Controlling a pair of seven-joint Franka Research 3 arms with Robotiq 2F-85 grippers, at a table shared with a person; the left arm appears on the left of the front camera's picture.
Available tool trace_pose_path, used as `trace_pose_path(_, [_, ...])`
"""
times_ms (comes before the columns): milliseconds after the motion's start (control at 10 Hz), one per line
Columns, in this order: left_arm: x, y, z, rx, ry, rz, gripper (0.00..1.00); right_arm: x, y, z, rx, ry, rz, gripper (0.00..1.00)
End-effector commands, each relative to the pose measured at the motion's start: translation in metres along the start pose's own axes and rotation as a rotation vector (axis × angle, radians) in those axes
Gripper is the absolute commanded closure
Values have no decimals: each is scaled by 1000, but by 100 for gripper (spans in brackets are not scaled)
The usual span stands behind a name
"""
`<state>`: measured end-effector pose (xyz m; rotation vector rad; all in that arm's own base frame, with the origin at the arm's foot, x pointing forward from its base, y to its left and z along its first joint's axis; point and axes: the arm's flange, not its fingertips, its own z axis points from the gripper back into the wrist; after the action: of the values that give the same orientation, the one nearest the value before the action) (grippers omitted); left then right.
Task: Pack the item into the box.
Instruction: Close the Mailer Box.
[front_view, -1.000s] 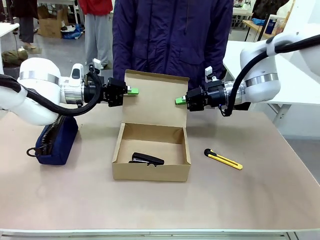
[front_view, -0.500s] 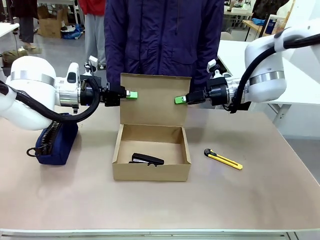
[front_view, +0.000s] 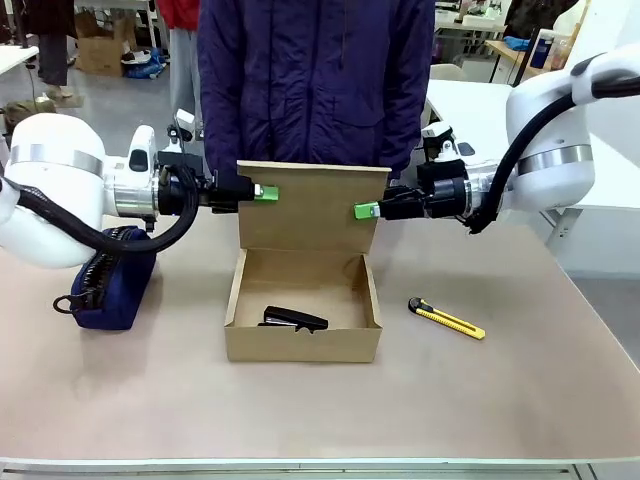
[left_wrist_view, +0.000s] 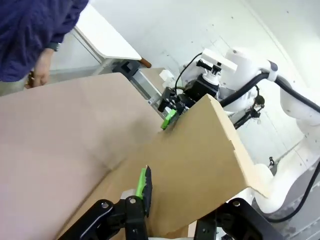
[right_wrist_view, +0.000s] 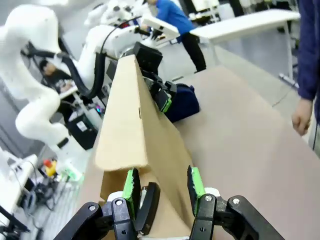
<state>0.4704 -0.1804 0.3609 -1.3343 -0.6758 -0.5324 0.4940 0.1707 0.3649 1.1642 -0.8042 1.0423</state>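
Cardboard lid flap (front_view: 312, 205) now lower, both grippers clamped on it; slim black item (front_view: 294, 319) inside box (front_view: 303, 344)

item in box, lid upright

the slim black item (front_view: 294, 319) lies flat on the floor of the brown cardboard box (front_view: 303, 341), near its front wall, left of middle. the box sits open at mid-bench, its hinged lid flap (front_view: 310, 206) standing upright along the far edge.

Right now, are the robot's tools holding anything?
Yes: the left tool and right tool each pinch a side edge of the box's lid.
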Motion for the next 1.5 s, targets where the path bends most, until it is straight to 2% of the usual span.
trace_pose_path(0, [-18, -17, 8, -37, 4, -108, 57, -9, 17, -6, -54, -11, 118, 47])
trace_pose_path(200, [-34, -29, 13, -31, 15, -170, 57, -13, 26, -8, -84, -35, 156, 47])
trace_pose_path(400, [-40, -29, 17, 17, -37, -181, 57, -19, 37, -19, -30, 1, 199, 47])
trace_pose_path(900, [-48, -31, 12, 41, 25, -211, 57, -29, 53, -22, 1, 13, 235, 47])
trace_pose_path(1000, [-49, -30, 12, 40, 32, -208, 37, -30, 54, -21, 1, 12, 232, 47])
trace_pose_path(1100, [-49, -30, 12, 43, 51, -209, 0, -30, 54, -22, 5, 5, 229, 33])
trace_pose_path(1200, [-49, -31, 12, 49, 67, -213, 0, -32, 55, -22, 6, 6, 224, 2])
trace_pose_path(1400, [-50, -33, 12, 74, 81, -225, 0, -33, 56, -18, 14, 4, 213, 0])
